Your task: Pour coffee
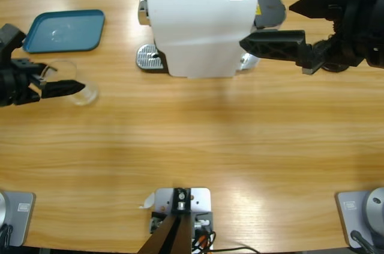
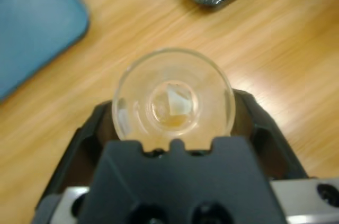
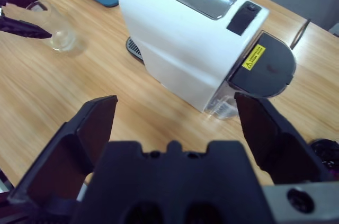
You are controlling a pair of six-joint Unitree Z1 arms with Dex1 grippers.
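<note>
Wooden worktop (image 1: 198,146) carries a white coffee machine (image 1: 198,26) and blue tray (image 1: 60,30). A clear glass (image 2: 174,97) holding a little coffee (image 2: 172,121) is clamped by the left end effector (image 1: 60,86); the right end effector (image 1: 282,23) is spread wide. Setting the glass upright on the machine's drip tray seems next.

1. We take this for a robotics lab: two arms work at a long wooden table (image 1: 198,140) with camera rig hardware fixed to its edge.
2. A white coffee machine (image 1: 198,26) and a blue tray (image 1: 60,32) sit staged as props.
3. We see loose cables on the floor beyond the table.
</note>
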